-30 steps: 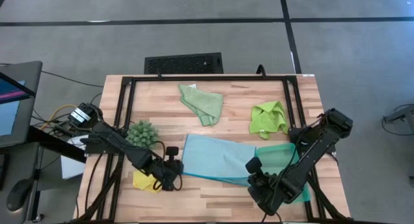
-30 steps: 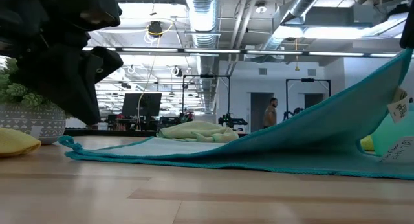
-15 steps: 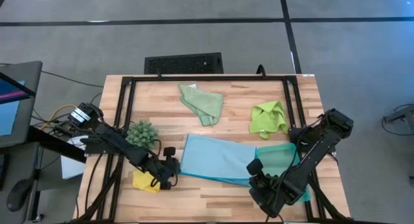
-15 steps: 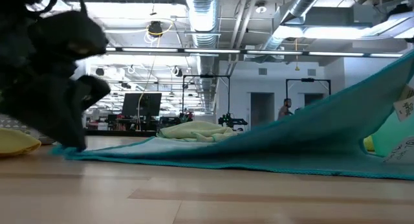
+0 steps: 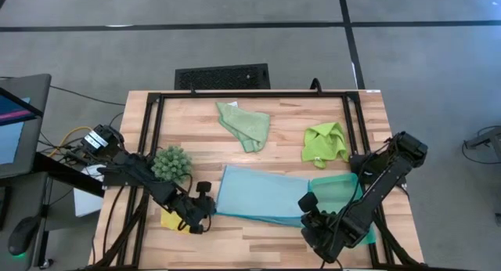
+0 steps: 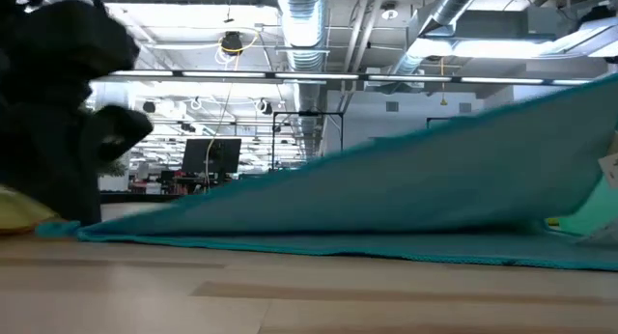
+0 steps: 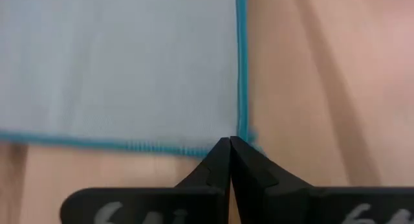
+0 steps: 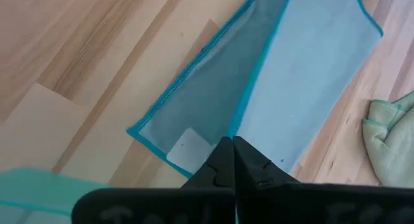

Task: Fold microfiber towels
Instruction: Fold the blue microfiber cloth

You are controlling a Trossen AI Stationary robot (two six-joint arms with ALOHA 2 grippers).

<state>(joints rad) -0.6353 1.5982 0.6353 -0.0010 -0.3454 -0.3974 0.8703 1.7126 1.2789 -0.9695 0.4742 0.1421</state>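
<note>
While left hand point(image 5: 205, 206) is shut and empty at one corner, right hand point(image 5: 307, 202) holds light blue towel point(image 5: 258, 193), lower centre of tabletop point(image 5: 196, 126).

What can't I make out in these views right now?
- Yellow towel: high view, mostly under the left gripper.
- Teal towel: high view, partly under the right arm.
- Pale green towel: right wrist view, cut by the edge.
- Low view: lifted blue towel blocks the tabletop behind.

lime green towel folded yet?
No. In the high view the lime green towel lies crumpled and untouched at the table's far right, away from both grippers.
</note>
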